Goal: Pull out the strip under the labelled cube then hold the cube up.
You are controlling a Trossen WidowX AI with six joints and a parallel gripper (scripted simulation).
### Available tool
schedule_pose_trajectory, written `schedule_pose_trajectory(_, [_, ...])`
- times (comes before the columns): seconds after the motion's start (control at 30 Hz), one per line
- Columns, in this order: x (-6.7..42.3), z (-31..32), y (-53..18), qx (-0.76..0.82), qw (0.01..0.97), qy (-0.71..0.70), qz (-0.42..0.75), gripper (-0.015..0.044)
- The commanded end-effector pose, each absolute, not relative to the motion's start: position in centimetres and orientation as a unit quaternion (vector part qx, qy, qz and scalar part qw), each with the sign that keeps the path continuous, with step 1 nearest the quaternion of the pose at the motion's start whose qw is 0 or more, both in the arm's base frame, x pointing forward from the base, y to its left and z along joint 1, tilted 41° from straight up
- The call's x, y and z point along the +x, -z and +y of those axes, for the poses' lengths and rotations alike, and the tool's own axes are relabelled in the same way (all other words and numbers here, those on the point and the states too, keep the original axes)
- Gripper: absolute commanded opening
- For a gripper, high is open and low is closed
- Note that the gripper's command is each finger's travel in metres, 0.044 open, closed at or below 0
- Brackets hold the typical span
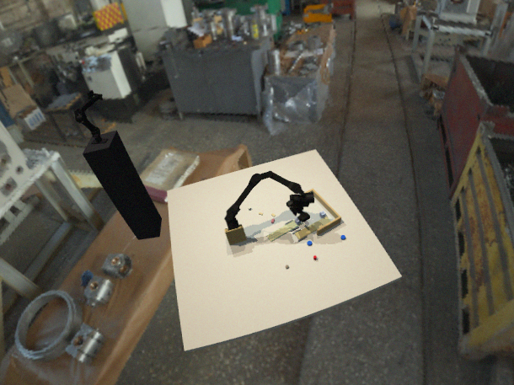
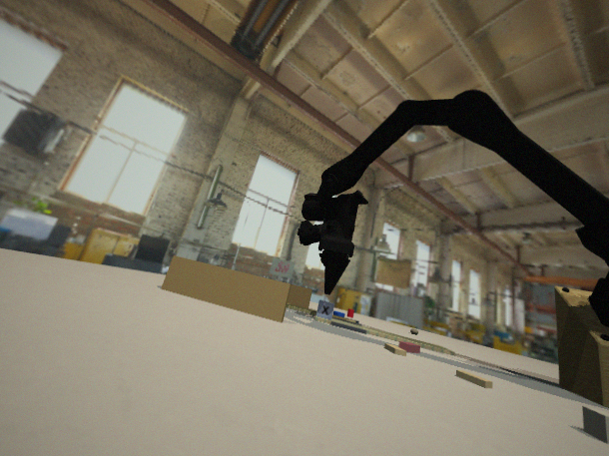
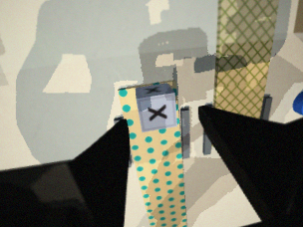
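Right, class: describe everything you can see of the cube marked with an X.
The cube is small and pale grey-lilac, with a black X on the faces that show. It sits upright at the far end of a cream strip with teal dots. The open pincer hovers above it, not touching.

Counter: pale cream square sheet.

Low wooden fence, L-shaped, near the far right edge of the counter.

Green cross-hatched strip, lying flat, beside grey rails.

Two blue balls, near the right edge, apart from each other.

Red ball and small grey ball, toward the near right corner.

Dark red block touching a tan block; a second tan block and a grey cube lie apart.
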State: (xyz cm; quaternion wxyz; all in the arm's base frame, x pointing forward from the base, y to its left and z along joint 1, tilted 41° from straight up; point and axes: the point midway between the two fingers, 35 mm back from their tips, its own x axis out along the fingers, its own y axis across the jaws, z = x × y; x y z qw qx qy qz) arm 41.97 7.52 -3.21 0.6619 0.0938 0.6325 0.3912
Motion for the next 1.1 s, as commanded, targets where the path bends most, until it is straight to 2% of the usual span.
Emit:
schedule_pose_trajectory(0.0, [41.7,8.1,3.9,0.097,0.659,-0.392,0.635,0.025])
schedule_pose_trajectory(0.77, [41.2,10.1,6.1,0.098,0.658,-0.392,0.635,0.025])
schedule_pose_trajectory(0.9, [41.4,10.0,5.9,0.095,0.66,-0.393,0.634,0.0145])
schedule_pose_trajectory(1.07, [41.4,10.0,5.9,0.095,0.66,-0.393,0.634,0.0112])
